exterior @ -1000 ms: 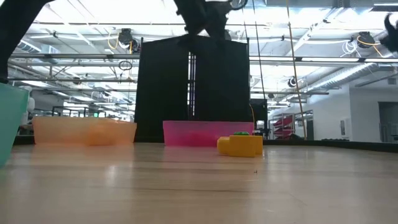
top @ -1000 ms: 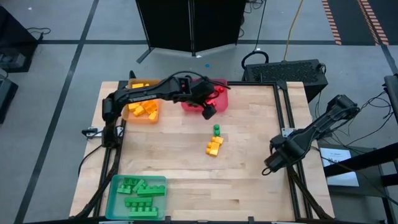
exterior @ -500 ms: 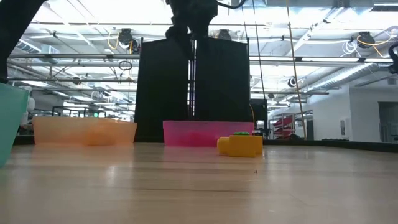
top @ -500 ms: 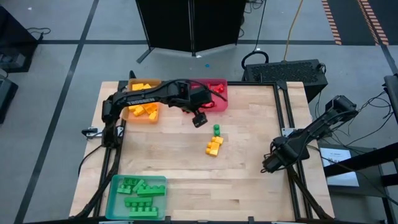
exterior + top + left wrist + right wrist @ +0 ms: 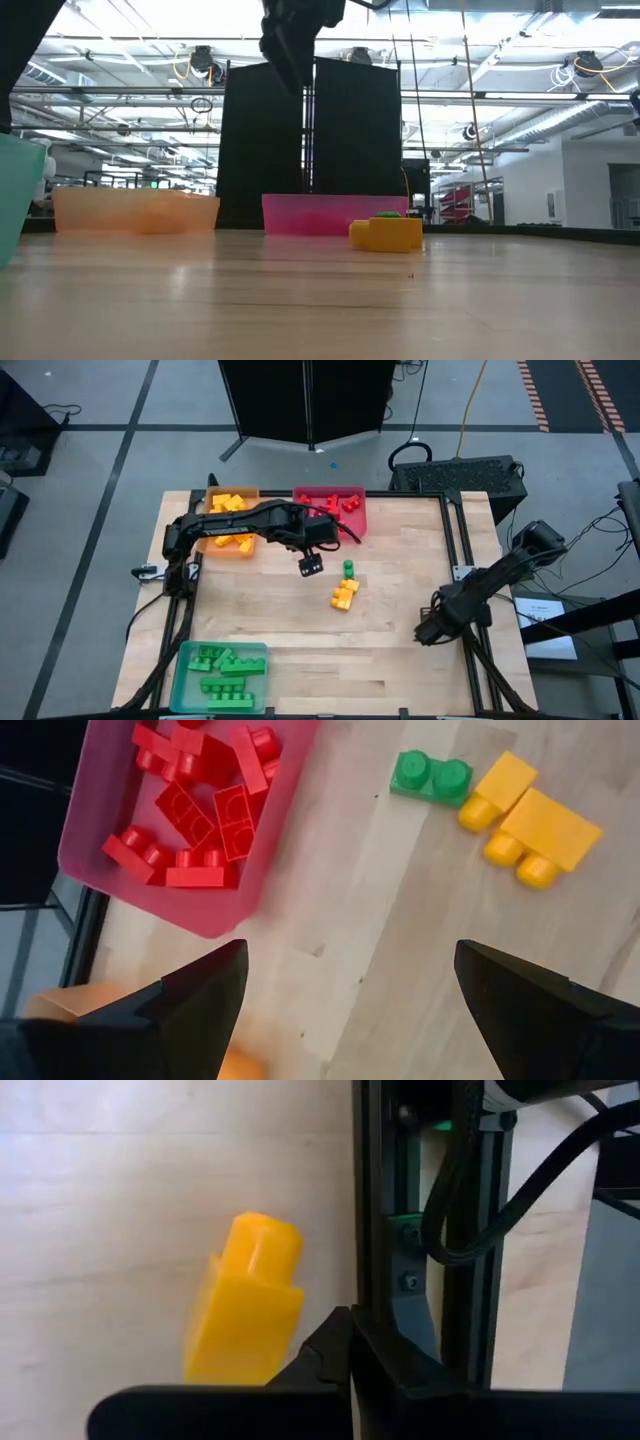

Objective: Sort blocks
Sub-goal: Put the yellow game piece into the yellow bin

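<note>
High view, left gripper [image 5: 310,564]: hanging over bare wood just in front of the red tray [image 5: 330,510], fingers spread wide, nothing in them
Left wrist view: same claw, both dark fingers [image 5: 200,995] apart, empty gap between them
Right gripper [image 5: 428,632]: moving lower near the table's right edge, clenched tight; a yellow brick [image 5: 245,1305] sits right at its fingers in the right wrist view, but honestly can't tell if it's held or just lying on the wood
Loose blocks: one green brick [image 5: 347,569] touching a small clump of yellow bricks [image 5: 344,595], mid-table, a bit right of the left gripper
Red tray contents: pile of red bricks [image 5: 200,805], back edge of the table
Orange tray [image 5: 228,525]: yellow-orange bricks inside, partly covered by the left arm
Teal tray [image 5: 220,675]: green bricks, front left corner
In the way: nothing between the left gripper and the loose clump
Surface: light wooden table [image 5: 400,560] with a dark metal frame
Room: grey floor, black panel [image 5: 310,140] behind the table, ceiling lights in the low view
</note>
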Action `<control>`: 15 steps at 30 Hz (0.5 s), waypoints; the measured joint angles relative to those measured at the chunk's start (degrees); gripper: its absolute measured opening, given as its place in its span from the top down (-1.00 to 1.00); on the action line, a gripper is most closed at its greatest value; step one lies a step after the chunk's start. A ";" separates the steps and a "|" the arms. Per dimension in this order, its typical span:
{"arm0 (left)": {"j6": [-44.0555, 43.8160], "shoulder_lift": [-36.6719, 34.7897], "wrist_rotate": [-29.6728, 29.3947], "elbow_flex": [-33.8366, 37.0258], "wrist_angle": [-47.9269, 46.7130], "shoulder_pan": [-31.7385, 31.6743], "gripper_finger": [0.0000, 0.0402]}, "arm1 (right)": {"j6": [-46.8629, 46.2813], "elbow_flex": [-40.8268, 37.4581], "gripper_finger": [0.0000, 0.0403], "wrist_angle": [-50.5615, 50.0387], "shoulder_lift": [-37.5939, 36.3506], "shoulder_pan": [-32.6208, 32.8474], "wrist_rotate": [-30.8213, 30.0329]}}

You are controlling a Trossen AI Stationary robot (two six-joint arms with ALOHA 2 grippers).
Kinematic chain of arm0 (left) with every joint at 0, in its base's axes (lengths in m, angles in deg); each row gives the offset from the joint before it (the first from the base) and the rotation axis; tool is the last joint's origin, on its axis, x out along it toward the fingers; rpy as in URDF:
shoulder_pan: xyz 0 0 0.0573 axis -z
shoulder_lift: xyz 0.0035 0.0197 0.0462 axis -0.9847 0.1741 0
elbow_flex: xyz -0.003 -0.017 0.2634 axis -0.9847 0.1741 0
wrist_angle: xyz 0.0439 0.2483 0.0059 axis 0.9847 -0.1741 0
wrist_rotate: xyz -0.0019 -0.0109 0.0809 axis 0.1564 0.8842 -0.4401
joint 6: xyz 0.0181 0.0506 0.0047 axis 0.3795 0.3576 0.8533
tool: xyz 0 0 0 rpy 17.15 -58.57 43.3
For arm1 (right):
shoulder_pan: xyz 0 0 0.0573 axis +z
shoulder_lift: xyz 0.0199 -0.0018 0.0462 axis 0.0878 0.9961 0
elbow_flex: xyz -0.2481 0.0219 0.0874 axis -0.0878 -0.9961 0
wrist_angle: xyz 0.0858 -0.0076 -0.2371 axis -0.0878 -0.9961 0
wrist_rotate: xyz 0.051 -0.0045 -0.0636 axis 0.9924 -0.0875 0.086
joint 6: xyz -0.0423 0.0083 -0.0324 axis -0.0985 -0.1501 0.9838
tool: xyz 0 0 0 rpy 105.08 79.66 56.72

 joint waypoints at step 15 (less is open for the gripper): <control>4.41 0.02 -1.49 0.00 -4.07 0.15 -0.76 | 4.81 0.07 1.00 17.15 8.07 -5.43 -10.54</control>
